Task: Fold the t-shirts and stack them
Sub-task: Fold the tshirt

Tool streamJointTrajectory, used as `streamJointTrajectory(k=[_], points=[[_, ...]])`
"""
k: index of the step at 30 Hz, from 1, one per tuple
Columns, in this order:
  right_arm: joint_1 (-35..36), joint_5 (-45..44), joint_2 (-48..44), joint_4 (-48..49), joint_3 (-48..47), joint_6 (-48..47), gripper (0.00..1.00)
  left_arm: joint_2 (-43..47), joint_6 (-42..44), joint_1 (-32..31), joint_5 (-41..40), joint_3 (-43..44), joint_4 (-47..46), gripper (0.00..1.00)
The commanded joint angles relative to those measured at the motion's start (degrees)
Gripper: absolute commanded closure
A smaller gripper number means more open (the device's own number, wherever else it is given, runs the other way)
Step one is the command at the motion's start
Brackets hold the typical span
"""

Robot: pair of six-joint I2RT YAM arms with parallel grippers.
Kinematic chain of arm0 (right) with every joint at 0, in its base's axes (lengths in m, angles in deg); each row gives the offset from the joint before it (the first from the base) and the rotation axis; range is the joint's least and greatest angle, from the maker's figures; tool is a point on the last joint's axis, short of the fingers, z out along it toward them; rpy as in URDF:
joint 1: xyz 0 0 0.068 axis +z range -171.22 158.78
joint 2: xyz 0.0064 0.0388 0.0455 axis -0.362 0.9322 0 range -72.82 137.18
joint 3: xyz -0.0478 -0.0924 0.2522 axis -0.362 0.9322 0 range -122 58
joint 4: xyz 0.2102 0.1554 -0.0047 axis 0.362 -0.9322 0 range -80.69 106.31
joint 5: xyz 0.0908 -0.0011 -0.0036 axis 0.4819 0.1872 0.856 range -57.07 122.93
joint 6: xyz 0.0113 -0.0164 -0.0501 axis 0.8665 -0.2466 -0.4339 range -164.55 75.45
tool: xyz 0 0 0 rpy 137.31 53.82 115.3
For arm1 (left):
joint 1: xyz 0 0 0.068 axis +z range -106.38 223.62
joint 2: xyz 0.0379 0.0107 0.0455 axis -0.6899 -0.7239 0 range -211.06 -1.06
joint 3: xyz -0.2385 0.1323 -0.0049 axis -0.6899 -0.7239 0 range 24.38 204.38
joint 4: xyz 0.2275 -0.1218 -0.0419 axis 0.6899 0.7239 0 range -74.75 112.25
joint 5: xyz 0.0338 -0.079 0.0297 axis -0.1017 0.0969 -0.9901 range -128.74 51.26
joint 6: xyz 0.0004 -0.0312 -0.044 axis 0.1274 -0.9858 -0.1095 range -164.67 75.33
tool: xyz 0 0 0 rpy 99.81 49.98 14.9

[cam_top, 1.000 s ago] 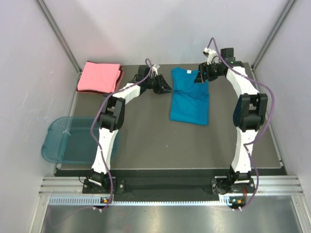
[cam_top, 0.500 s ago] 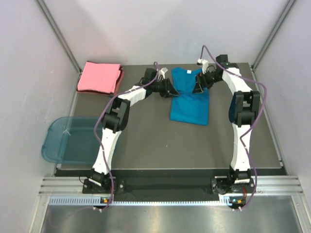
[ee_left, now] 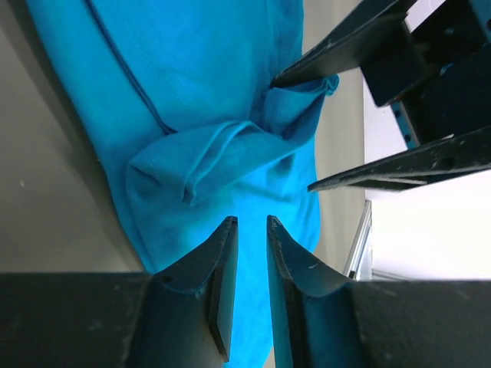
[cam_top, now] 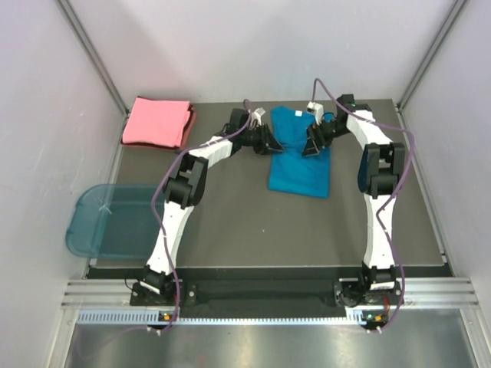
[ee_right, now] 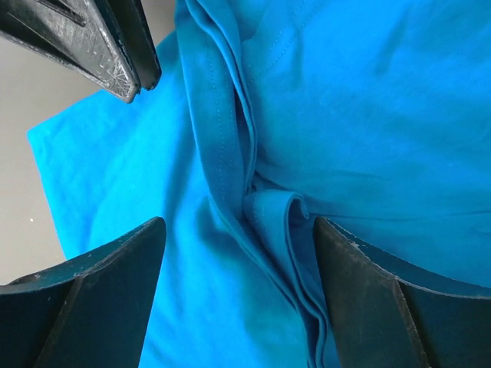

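The teal-blue soft cloth t-shirt (cam_top: 299, 162) lies on the dark grey desk (cam_top: 245, 222), near the back & a bit right of the middle. It is partly folded: 1 long fold runs down it, & a small bunched flap sits by that fold.

The left end effector (ee_left: 252, 224) is low over the shirt's left edge. Its 2 fingers are almost together, w/ just a thin slit btwn them. I can't tell if any cloth is pinched there.

The right end effector (ee_right: 238, 222) is low over the shirt's right side, facing the left one. It is let go, w/ its 2 fingers spread wide, & the bunched fold shows btwn them. It holds nothing.

The salmon-pink soft cloth t-shirt (cam_top: 157, 121) sits folded in a neat square at the back left corner of the desk, well apart from the teal one. A see-through blue plastic tub (cam_top: 103, 222) sits beside the desk's left edge.
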Motion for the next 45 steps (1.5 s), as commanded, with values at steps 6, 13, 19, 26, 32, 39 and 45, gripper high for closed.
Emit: streamJointTrajectory(k=[6, 13, 19, 26, 32, 39, 45], points=[[1.22, 5.62, -0.15, 2.21, -2.64, -3.06, 0.26, -1.52, -0.25, -0.27, -1.11, 3.28, -4.17, 0.74], [1.30, 12.39, -1.20, 2.31, -1.76, -6.57, 0.28, -2.22, -0.51, -0.18, -1.46, 4.52, -4.43, 0.74], [1.31, 13.45, -1.12, 3.53, -1.85, -6.05, 0.30, -2.66, -0.78, -0.27, -1.90, 5.13, -4.78, 0.74], [0.78, 16.08, -3.30, 11.95, -0.80, -0.44, 0.35, -2.84, 1.59, -0.01, -5.23, 7.41, -2.06, 0.73], [0.16, 17.24, -7.87, 18.73, 2.01, 6.33, 0.35, -1.96, 1.06, 1.57, -7.17, 8.56, -1.53, 0.73], [-0.63, 0.29, -16.49, 36.05, 15.09, 29.51, 0.62, 4.10, 3.79, 1.40, -9.37, 4.26, 0.94, 0.73], [-0.89, -6.32, -22.64, 31.67, 23.54, 29.46, 0.88, 5.25, 3.09, -0.35, -6.38, -0.05, -1.09, 0.76]])
